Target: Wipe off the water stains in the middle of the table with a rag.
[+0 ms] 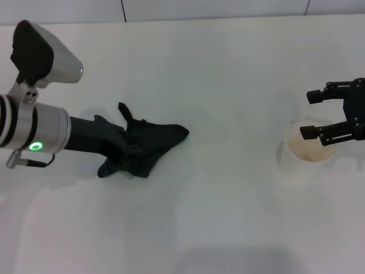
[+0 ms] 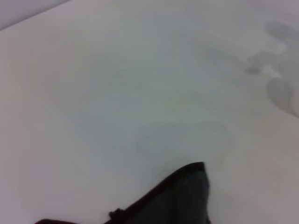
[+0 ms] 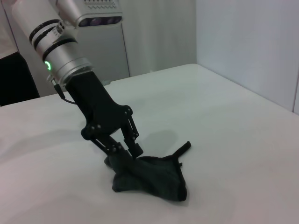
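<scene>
The black rag (image 1: 158,141) lies on the white table (image 1: 217,68), left of the middle. My left gripper (image 1: 129,149) comes in from the left, pressed down on the rag's bunched end and just opening to let go of it. The right wrist view shows the same: the left gripper's fingers are parting at the rag (image 3: 152,179). A corner of the rag (image 2: 180,198) shows in the left wrist view. My right gripper (image 1: 311,114) is open and empty at the far right, above a cup. No orange-brown water stain shows in any view.
A round white cup (image 1: 311,149) with a tan inside stands at the right, just under the right gripper's fingers. The table's far edge (image 1: 171,20) runs along the back.
</scene>
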`<action>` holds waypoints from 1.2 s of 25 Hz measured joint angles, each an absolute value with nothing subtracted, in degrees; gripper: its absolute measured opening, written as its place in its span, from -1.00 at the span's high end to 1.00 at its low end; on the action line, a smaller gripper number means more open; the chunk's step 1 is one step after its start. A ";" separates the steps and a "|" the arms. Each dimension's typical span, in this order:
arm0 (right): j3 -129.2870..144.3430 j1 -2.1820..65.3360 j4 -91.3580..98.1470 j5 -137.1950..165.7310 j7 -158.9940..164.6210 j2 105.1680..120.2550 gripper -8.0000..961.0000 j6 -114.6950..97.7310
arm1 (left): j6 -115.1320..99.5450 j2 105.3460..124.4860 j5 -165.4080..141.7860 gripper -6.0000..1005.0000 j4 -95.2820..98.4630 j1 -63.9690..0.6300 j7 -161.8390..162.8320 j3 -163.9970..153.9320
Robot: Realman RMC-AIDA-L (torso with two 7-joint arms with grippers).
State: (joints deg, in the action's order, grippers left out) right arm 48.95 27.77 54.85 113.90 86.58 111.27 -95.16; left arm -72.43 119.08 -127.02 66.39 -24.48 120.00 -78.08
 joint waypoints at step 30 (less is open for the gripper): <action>48.53 30.02 54.57 113.74 88.77 110.23 -0.79 -97.49 | -99.69 117.52 -109.18 -0.01 55.80 -17.23 78.46 -45.87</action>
State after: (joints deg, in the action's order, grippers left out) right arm 48.53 30.02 54.57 113.74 88.77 110.23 -97.49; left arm -99.69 117.52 -109.18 55.80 -17.23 78.46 -45.87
